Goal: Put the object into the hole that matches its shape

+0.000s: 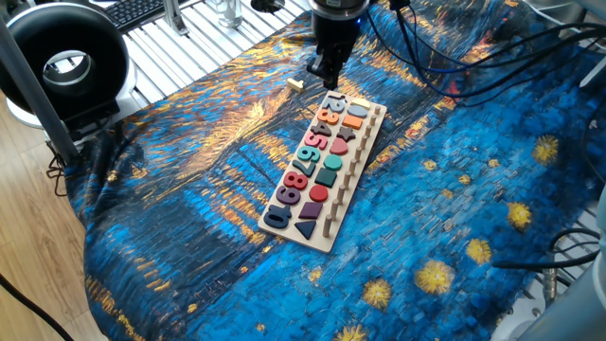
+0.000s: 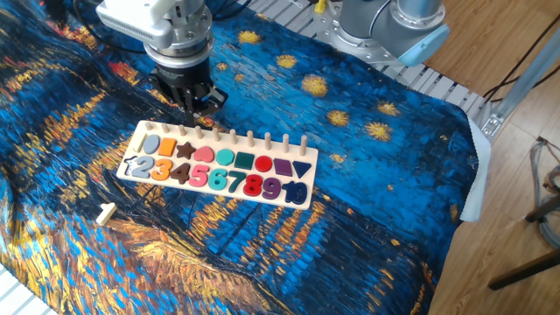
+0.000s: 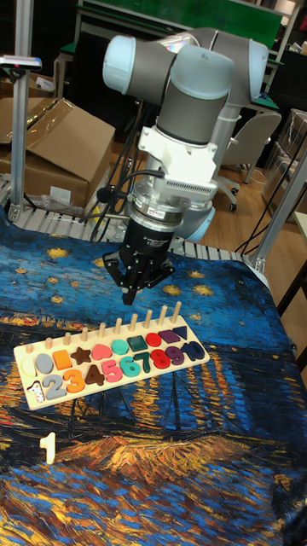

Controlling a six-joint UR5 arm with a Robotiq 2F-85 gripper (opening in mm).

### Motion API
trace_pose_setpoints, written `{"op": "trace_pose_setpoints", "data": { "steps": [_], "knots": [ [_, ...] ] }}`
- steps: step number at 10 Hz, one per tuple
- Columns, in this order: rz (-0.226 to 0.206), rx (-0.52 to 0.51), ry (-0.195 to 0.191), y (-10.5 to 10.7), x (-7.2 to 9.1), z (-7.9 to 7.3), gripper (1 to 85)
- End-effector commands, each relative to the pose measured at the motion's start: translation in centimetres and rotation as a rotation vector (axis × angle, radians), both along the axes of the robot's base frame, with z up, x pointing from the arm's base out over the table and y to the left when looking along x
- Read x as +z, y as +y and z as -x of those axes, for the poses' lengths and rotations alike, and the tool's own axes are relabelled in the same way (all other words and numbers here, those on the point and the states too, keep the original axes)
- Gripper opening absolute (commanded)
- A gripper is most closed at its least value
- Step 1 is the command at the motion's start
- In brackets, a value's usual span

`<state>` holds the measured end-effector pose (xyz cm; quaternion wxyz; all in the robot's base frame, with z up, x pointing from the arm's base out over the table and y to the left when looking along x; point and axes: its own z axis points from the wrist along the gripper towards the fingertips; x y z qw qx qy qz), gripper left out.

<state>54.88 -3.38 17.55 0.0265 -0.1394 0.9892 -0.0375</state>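
Blue and gold starry cloth (image 2: 367, 227) covers my worktop, and the long pale puzzle board (image 3: 111, 381) lies on it with its coloured numbers and shape pieces seated and a row of pegs along its far edge in the tall fixed view. My end effector (image 3: 130, 297) hangs above the cloth just beyond that peg row, over the board's middle-left stretch, pointing straight down. Its fingers are drawn close together at the tips and carry nothing; whether they fully touch I cannot tell.

My object (image 3: 49, 447), a tiny cream piece shaped like a 1, lies flat on the cloth, apart from the board on its near side, close to the board's left end. Its long axis runs roughly near-to-far in the tall fixed view, with the flagged top of the numeral towards the board. It sits well apart from my end effector, with the board's width between us; in the other fixed view the piece (image 2: 106, 213) is near-left of my end effector (image 2: 187, 112).

The hole (image 3: 36, 392) shows as a small whitish, speckled recess at the board's left end, beside the grey 2.
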Motion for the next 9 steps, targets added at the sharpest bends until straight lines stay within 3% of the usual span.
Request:
{"op": "trace_pose_setpoints", "data": {
  "steps": [1, 3, 4, 6, 8, 9],
  "knots": [
    [0.051, 0.093, -0.031, -1.2, 0.3, -1.0, 13.0],
    [0.025, 0.187, -0.021, -3.0, -3.2, -5.2, 18.3],
    [0.011, 0.217, -0.023, -3.7, -4.8, -6.6, 20.7],
    [0.014, 0.262, -0.032, -5.5, -7.9, -8.8, 21.3],
    [-0.013, 0.304, -0.071, -6.5, -11.7, -10.8, 22.3],
    [-0.025, 0.308, -0.079, -6.4, -12.3, -11.1, 22.7]
  ]
}}
